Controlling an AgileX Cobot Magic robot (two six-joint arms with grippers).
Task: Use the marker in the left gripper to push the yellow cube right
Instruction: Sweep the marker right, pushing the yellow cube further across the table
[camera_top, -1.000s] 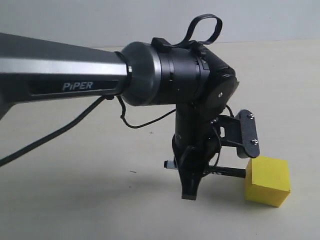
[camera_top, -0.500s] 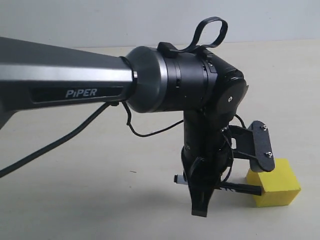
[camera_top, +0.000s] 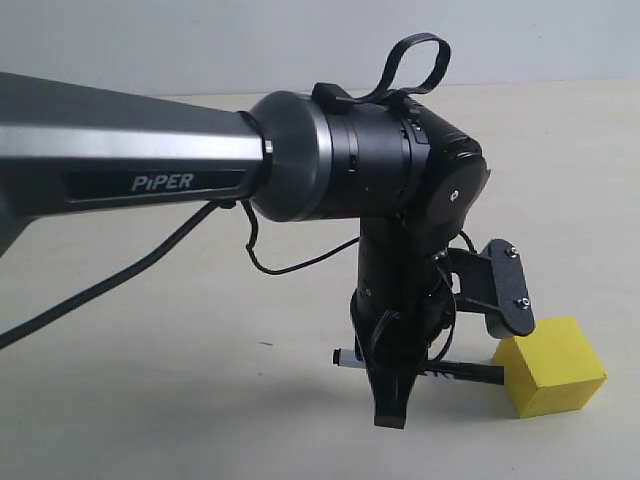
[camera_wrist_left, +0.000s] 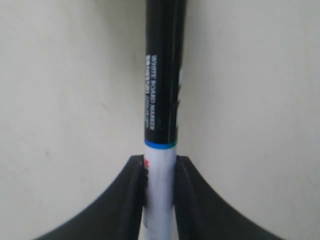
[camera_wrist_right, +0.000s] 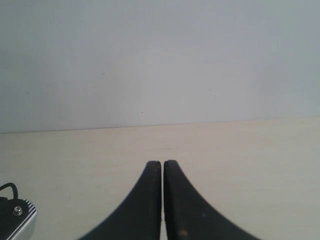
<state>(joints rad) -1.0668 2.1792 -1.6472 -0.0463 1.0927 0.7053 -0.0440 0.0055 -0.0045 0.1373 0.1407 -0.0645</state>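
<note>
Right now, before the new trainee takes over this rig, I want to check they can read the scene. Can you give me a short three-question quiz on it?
1. True or false: the marker is clamped in the left gripper, lying roughly level with one end toward the yellow cube.
2. Which fits the right gripper? A) open over the cube B) shut, holding nothing C) shut on a second marker
3. Fill in: in the exterior view, the cube stands to the ___ of the left gripper.
Key: 1 true; 2 B; 3 right.
</note>
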